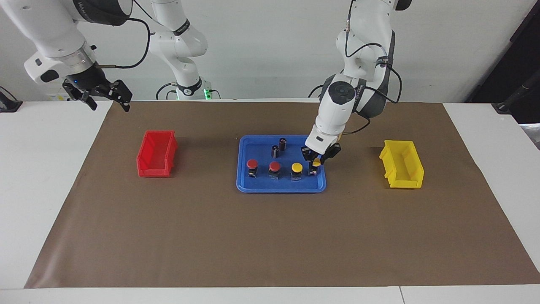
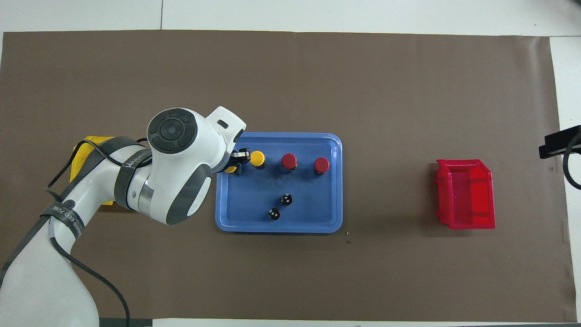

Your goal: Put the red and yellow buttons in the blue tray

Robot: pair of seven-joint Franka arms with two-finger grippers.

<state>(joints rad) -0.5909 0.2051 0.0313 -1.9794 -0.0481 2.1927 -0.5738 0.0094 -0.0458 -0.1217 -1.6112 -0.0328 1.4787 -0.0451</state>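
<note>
The blue tray [image 1: 280,186] [image 2: 279,228] lies mid-table. In it two red buttons [image 1: 252,164] [image 1: 274,166] and a yellow button [image 1: 297,167] stand in a row; they also show in the overhead view as red [image 2: 321,165], red [image 2: 288,160] and yellow [image 2: 257,157]. My left gripper [image 1: 315,163] [image 2: 236,165] is shut on the second yellow button [image 1: 317,162] [image 2: 231,170], low in the tray at the row's end toward the left arm, with the base at or just above the tray floor. My right gripper [image 1: 107,100] waits open, raised over the table's corner at the right arm's end.
Two small dark cylinders [image 1: 282,143] [image 1: 274,150] stand in the tray, nearer to the robots than the row. A red bin [image 1: 157,154] [image 2: 466,194] sits toward the right arm's end. A yellow bin [image 1: 401,164] [image 2: 91,145] sits toward the left arm's end, partly hidden overhead by the left arm.
</note>
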